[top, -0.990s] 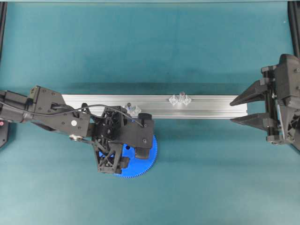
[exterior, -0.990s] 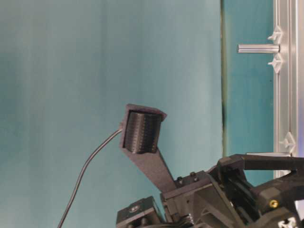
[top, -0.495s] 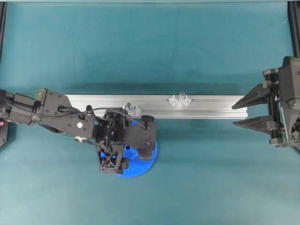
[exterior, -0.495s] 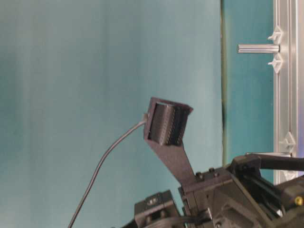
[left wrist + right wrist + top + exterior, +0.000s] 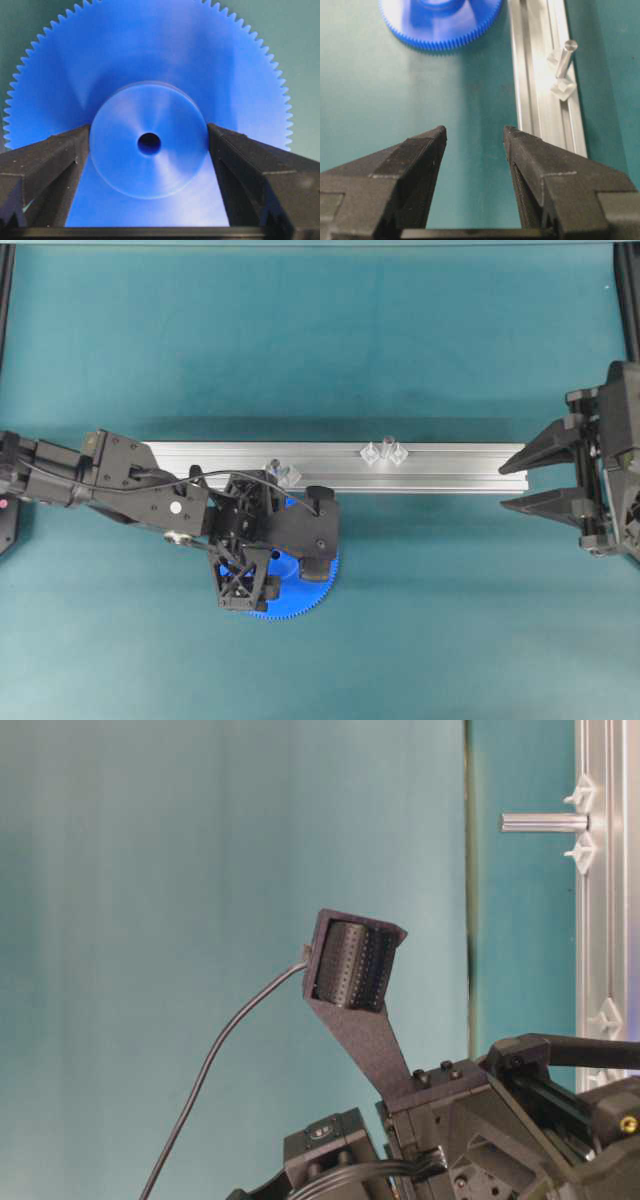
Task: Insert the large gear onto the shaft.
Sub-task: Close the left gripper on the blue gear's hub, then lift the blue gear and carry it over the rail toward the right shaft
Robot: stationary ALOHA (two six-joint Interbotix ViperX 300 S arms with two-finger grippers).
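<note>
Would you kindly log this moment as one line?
left gripper: straddling large gear hub, closing | right gripper: open, idle | shaft: bare on rail

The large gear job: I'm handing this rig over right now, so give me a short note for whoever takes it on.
Left gripper: down over the large gear, jaws either side of its raised hub; a firm grip cannot be confirmed.
Right gripper: open, holding nothing, parked at the right end of the rail.
The gear lies flat on the mat, just in front of the rail.
Two shafts stand on the rail: one beside the left gripper, one nearer the middle. Both are bare.
Done: approach to the gear.
Left: grip the hub, lift, line the centre hole over a shaft, lower it on.
</note>
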